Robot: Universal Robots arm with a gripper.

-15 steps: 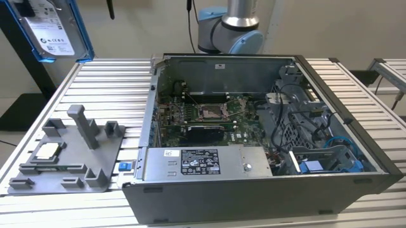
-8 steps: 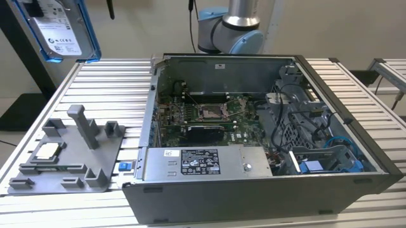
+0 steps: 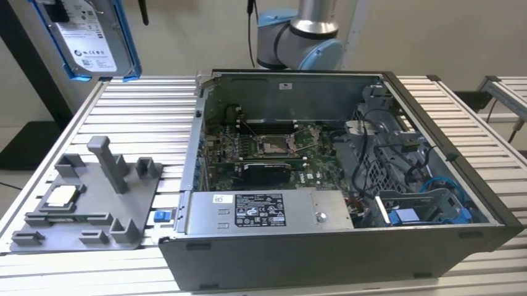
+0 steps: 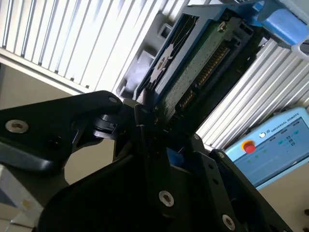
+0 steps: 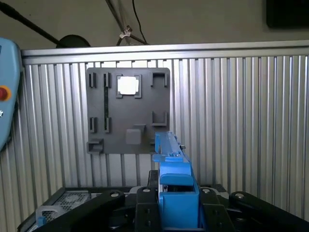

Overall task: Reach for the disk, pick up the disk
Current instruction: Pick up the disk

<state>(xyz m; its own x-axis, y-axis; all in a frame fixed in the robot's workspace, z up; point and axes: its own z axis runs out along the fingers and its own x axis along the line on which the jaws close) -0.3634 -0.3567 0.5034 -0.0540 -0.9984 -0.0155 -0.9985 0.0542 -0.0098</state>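
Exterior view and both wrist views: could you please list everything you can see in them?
table: one, silver, slatted, under everything
computer case: one, dark grey, open, on the table at the exterior view's right
tray: one, grey, on the table at the exterior view's left
chip: one, silver, in the tray
clip: one, blue, between tray and computer case
pendant: one, light blue with a red button, beside the table
disk: one, silver with a blue frame, in the air above the table
arm: one, silver and blue, behind the computer case
gripper: one, black, shut on the disk
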